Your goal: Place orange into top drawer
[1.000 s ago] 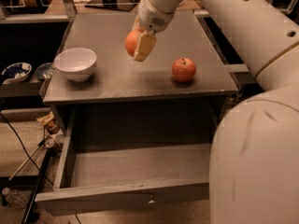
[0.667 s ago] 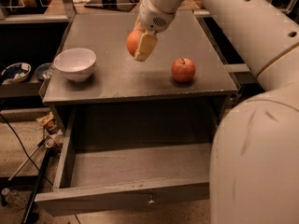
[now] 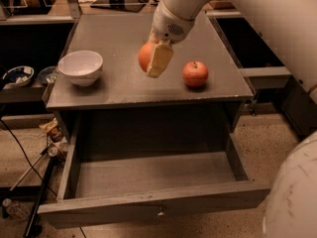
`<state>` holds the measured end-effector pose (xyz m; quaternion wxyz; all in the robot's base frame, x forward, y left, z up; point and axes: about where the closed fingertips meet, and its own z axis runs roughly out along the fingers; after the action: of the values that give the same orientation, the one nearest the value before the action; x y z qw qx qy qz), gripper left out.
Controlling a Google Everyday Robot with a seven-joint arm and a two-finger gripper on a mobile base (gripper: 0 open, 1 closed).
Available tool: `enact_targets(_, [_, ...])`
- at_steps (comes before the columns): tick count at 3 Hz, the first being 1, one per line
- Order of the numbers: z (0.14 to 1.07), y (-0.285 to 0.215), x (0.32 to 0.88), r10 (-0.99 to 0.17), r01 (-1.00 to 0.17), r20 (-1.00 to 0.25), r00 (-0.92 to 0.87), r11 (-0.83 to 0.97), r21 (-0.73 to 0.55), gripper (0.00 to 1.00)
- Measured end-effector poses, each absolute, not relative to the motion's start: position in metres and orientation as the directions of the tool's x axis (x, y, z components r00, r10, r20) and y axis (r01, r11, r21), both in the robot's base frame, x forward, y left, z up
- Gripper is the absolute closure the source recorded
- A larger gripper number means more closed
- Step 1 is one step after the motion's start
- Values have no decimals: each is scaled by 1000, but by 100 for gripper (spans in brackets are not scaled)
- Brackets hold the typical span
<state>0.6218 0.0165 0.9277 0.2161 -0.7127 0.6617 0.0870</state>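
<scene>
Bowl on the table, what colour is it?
White bowl, in the camera view, left of the gripper holding the orange over the cabinet.

A white round ceramic bowl (image 3: 80, 67) stands upright on the left part of the flat grey cabinet top (image 3: 119, 90). A red apple with a stem dimple (image 3: 195, 74) sits on the right part, well apart from the bowl and just right of the gripper (image 3: 154, 63), which hangs above the middle of the top. On a lower dark shelf to the left lie a small blue-patterned dish (image 3: 17, 75) and a second small dish (image 3: 48, 74) beside it. Thin black cables (image 3: 20, 152) run over the speckled floor (image 3: 260, 133) at lower left.
</scene>
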Motion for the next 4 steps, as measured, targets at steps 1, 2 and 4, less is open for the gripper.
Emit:
enact_targets(1, [928,16,624,-906,-979,-409,110,-28,-200,100])
enact_targets(2, [924,12,612,-906,-978,-416,82,8,-210,100])
enact_targets(4, [909,6,569,-888,-970,-459,13,101,-222,100])
